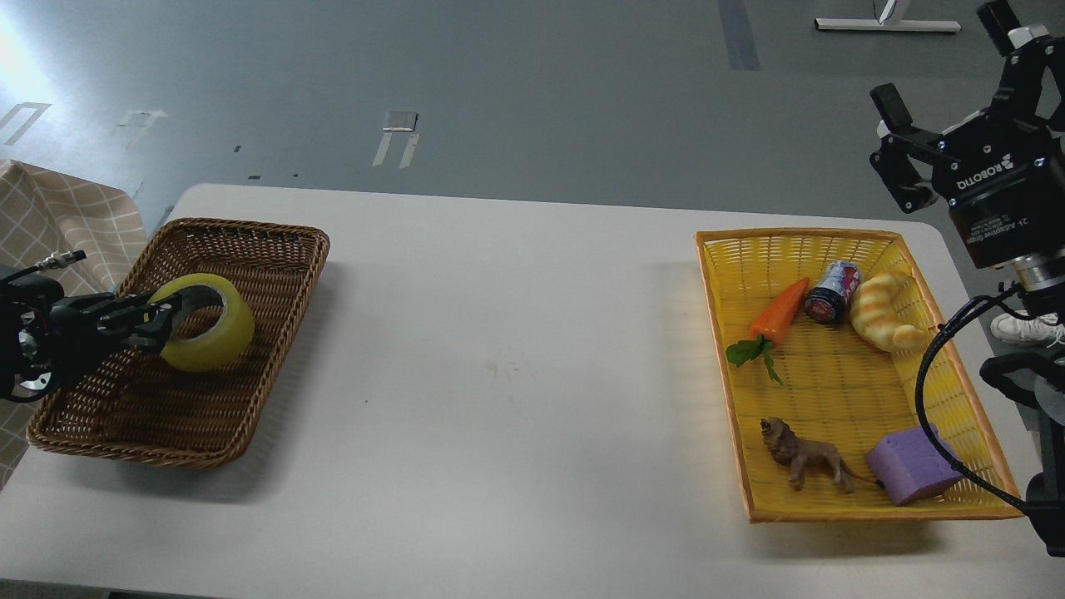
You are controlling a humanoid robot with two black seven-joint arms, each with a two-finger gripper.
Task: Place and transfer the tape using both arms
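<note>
The yellow tape roll (218,336) is low inside the brown wicker basket (274,249) at the table's left. My left gripper (170,320) comes in from the left edge and is shut on the roll's wall, one finger inside the core and one outside. I cannot tell whether the roll touches the basket floor. My right gripper (897,150) is held high off the table's far right corner, above and beyond the yellow basket. It is open and empty.
The yellow basket (715,333) at the right holds a toy carrot (778,312), a small can (832,291), a croissant toy (886,312), a lion figure (807,456) and a purple block (913,466). A black cable (928,391) hangs over its right rim. The white table (499,374) lies between the baskets.
</note>
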